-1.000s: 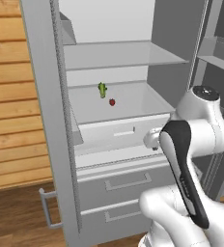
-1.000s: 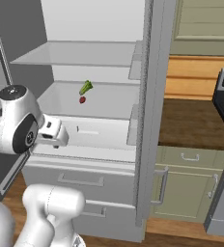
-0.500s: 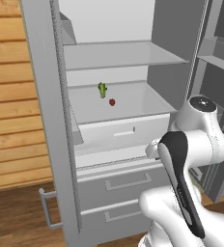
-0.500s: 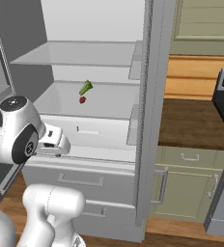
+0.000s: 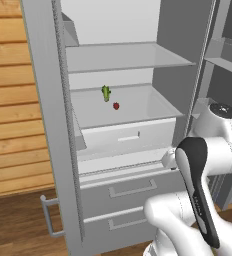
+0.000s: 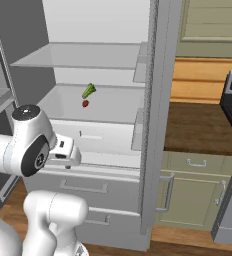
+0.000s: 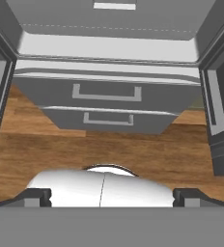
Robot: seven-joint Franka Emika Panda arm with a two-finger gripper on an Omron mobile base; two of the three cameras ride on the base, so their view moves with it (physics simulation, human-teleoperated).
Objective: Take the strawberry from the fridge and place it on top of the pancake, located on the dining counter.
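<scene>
The fridge point(image 5: 48, 125) stands open, and its inside is pale grey with shelves. The strawberry point(image 5: 116, 106) is tiny and red. It sits on the lower shelf point(image 5: 133, 107), well back from the front edge. A small green thing point(image 5: 106, 93) stands just beside it, a little farther back. From the right base view the strawberry point(image 6: 85, 103) sits just below the green thing point(image 6: 89, 90), and the two look almost touching.

Under the shelf is a white bin point(image 5: 128, 136) with a small handle. Below that are two grey drawers point(image 5: 123, 192), both closed.

The gripper point(image 6: 68, 152) is low, in front of the bin and above the drawers, well apart from the strawberry. In the hand view the two dark fingertips point(image 7: 36, 195) sit far out at each side, so the jaws are wide apart and hold nothing. That view looks down at the two drawers point(image 7: 106, 94) and the brown wooden floor point(image 7: 133, 154).

To the right of the fridge there is a brown tabletop point(image 6: 198, 127) over green cabinets point(image 6: 193, 192).
</scene>
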